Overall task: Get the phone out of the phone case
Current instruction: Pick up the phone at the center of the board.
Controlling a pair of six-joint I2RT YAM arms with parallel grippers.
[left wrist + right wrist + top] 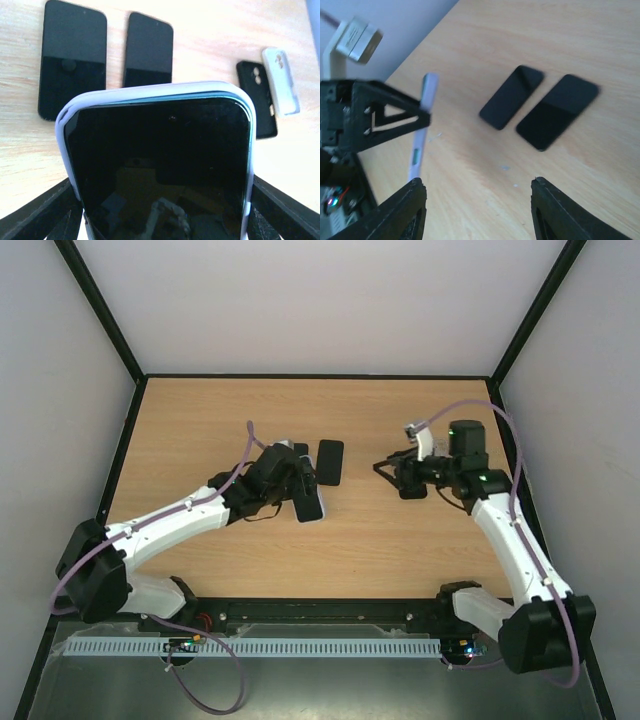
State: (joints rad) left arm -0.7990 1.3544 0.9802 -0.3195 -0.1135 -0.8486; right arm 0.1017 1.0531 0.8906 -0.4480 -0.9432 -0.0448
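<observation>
I had the left gripper (161, 197) clamped on both long sides of the lavender phone case (150, 92). The phone (160, 160) sat fully inside it, its dark screen facing the wrist camera. The right gripper (477, 200) hung over the table (580, 45) with its jaws apart and empty. Two black phones (512, 97) lay flat beyond it.

Lab: white-walled robot test table (380, 550)
</observation>
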